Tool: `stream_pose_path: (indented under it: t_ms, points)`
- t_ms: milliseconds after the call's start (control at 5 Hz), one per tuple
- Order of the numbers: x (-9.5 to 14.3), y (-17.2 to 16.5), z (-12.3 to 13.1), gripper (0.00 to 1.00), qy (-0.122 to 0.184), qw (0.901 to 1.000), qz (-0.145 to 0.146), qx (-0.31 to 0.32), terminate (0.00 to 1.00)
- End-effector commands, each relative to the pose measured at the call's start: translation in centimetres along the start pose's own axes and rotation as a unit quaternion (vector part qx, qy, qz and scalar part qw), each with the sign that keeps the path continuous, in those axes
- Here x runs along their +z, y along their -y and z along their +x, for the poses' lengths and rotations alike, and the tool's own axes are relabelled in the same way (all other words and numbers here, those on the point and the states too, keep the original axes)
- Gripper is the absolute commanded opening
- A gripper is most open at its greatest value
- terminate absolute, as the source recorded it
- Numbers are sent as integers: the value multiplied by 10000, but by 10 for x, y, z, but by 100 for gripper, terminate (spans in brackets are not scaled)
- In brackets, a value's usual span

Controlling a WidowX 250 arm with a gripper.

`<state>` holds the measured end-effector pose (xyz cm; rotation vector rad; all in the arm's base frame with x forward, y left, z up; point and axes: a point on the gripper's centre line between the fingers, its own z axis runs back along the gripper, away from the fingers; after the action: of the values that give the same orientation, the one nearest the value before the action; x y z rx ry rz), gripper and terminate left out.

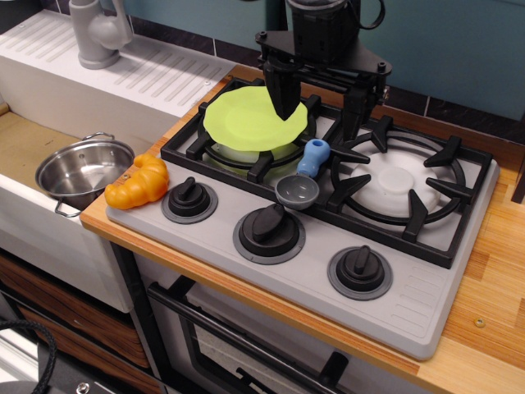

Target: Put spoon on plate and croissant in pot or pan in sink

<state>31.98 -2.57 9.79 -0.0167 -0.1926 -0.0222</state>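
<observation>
Stovetop (426,320) | plate (246,123) bare | pot (82,171) in sink (25,148) bare | hand (320,103) spread, released

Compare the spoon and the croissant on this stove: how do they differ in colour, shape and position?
The spoon is grey with a light-blue handle; the croissant is glossy orange-yellow. The spoon is straight with a round bowl; the croissant is curved and ridged. The spoon lies between the burners; the croissant sits at the stove's left edge, beside the pot. Neither is gripped.
</observation>
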Motion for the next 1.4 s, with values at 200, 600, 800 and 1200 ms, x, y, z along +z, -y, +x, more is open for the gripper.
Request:
stream_pose_path:
  t_ms: [200,600,800,1200]
  points:
    - [-15,0,1,100,137,9999,-97,25,0]
    - [-39,-1,5,100,348,9991,-237,-26,0]
    - [-41,-3,5,100,368,9990,-250,-49,0]
    - [-42,-13,2,100,419,9987,-229,-162,0]
